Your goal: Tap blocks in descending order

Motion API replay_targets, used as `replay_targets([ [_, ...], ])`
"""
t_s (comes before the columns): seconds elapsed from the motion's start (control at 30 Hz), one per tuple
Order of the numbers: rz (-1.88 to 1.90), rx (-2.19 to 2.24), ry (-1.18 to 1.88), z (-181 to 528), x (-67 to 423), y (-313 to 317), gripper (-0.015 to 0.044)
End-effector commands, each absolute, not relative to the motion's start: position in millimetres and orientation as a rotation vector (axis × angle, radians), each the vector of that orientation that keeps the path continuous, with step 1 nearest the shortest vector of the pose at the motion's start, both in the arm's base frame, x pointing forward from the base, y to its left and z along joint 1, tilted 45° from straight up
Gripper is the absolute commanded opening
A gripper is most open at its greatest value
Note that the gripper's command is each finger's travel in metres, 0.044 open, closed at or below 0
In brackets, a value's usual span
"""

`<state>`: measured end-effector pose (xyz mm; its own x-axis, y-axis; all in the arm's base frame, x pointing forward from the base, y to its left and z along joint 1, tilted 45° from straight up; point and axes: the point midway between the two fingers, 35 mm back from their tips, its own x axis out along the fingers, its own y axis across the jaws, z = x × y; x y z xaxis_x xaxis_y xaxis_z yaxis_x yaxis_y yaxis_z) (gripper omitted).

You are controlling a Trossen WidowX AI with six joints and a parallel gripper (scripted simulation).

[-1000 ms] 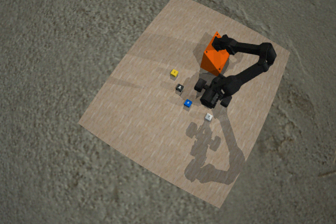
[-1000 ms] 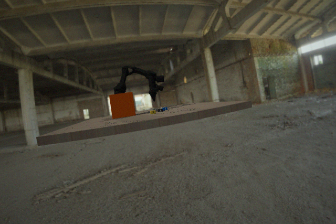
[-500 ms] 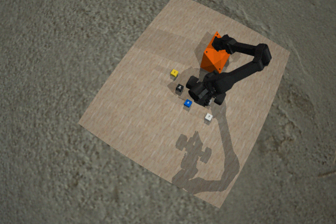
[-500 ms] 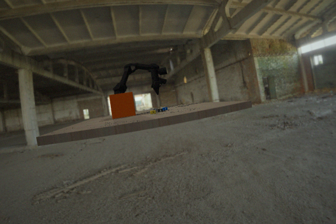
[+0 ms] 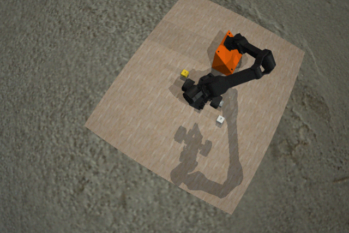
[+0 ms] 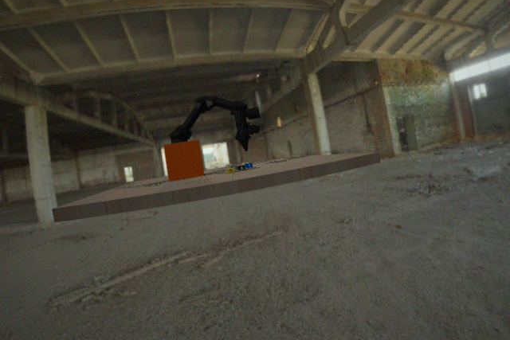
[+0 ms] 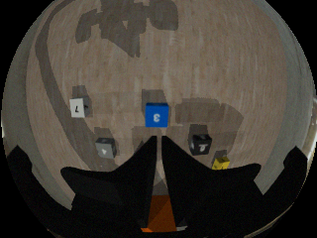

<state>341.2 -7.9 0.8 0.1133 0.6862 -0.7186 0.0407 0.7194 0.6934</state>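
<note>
My gripper (image 6: 245, 149) (image 7: 158, 140) is shut and empty, high above the board, its tips just below the blue block in the wrist view. The blue block (image 7: 157, 116) (image 6: 248, 165) shows a 3. The white block (image 7: 77, 108) (image 5: 220, 119) at the left of the wrist view shows a 7. The grey block (image 7: 105, 149) (image 5: 221, 103) seems to show a 4. The black block (image 7: 200, 145) (image 6: 240, 168) seems to show a 1. The yellow block (image 7: 221, 164) (image 5: 184, 73) (image 6: 229, 170) has a digit I cannot read. The arm hides the blue and black blocks in the top view.
An orange box (image 5: 225, 58) (image 6: 183, 159) (image 7: 160, 213) carries the arm's base and stands on the wooden board (image 5: 140, 83) behind the blocks. The arm's shadow falls across the board beside the white block. Rough ground surrounds the board's edges.
</note>
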Motion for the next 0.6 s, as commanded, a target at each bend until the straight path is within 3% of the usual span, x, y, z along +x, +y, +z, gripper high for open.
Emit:
replay_targets([
  [0.0, 0.541, 0.67, 1.425, -27.1, 335.8, 20.7, 0.002],
  [0.57, 0.541, 0.67, 1.425, -41.3, 337.6, 34.6, 0.002],
])
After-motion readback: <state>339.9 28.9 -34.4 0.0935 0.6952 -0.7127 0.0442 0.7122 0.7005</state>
